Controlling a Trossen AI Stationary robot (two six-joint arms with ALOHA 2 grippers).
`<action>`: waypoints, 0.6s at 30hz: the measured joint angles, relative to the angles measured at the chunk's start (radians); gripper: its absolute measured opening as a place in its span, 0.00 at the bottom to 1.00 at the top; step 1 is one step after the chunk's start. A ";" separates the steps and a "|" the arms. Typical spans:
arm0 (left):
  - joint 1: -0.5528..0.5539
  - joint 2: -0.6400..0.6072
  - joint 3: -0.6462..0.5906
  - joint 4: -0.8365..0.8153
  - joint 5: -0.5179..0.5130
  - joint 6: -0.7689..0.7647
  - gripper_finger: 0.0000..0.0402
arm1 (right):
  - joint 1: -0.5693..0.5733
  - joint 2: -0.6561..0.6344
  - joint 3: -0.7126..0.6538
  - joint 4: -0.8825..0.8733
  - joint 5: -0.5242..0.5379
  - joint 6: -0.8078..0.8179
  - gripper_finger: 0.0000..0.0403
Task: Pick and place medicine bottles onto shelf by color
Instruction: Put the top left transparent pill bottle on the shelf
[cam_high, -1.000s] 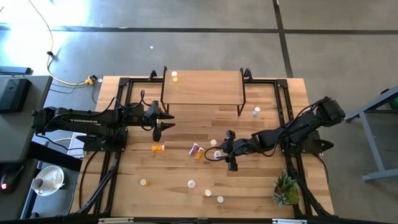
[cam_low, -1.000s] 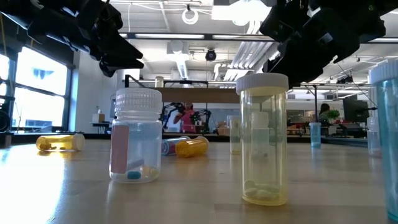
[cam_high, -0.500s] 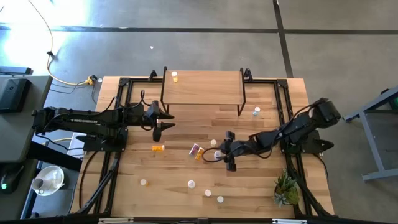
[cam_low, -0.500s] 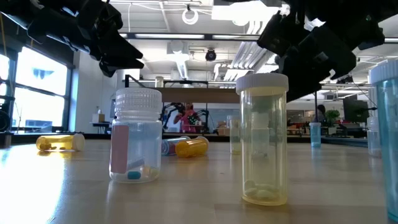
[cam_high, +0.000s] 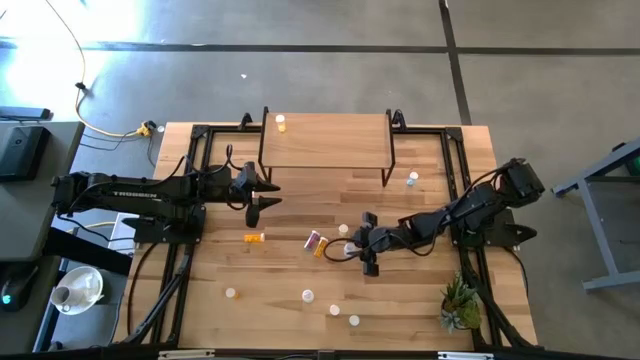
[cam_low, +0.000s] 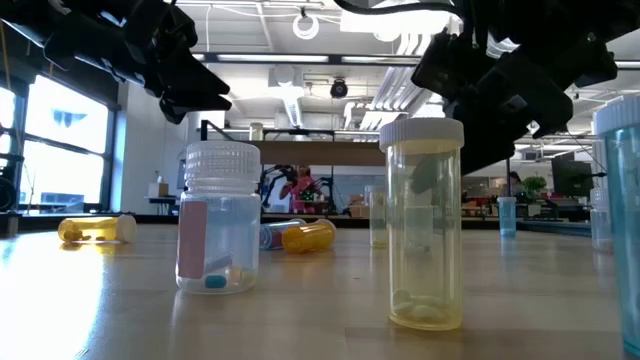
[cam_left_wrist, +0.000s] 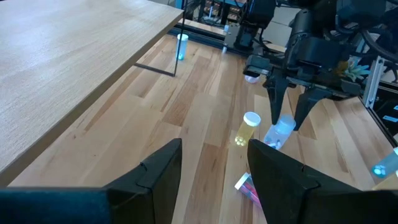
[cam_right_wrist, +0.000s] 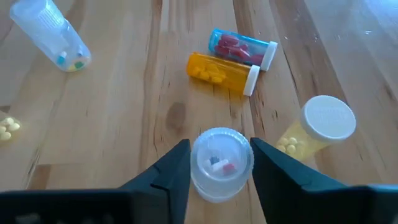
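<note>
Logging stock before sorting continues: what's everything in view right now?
shelf: one, light wood, table's far side
shelf bottle: one, yellowish, shelf's far left corner
bluish bottle: one, by shelf's right leg
lone orange bottle: one, lying mid-table
lying pair: two, pink-purple and orange, mid-table
yellowish bottle: one, beside right hand
clear bottle: one, upright
front bottles: four, white-capped, near edge
plant: one, green, near right corner
left hand: open, empty, by shelf
right hand: straddling clear bottle

Grey concrete floor (cam_high: 300, 70), big window (cam_low: 50, 150) at side, ceiling lights (cam_low: 310, 22) overhead.
</note>
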 joint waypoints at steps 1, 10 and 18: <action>0.000 0.000 0.000 0.000 0.000 0.000 0.43 | 0.000 0.000 0.000 0.001 -0.001 0.004 0.29; 0.000 0.000 0.000 0.000 0.000 0.000 0.43 | 0.000 -0.011 -0.001 0.012 -0.057 0.042 0.28; 0.000 0.000 0.000 0.000 0.000 0.000 0.43 | -0.002 -0.114 -0.001 0.029 -0.052 0.071 0.28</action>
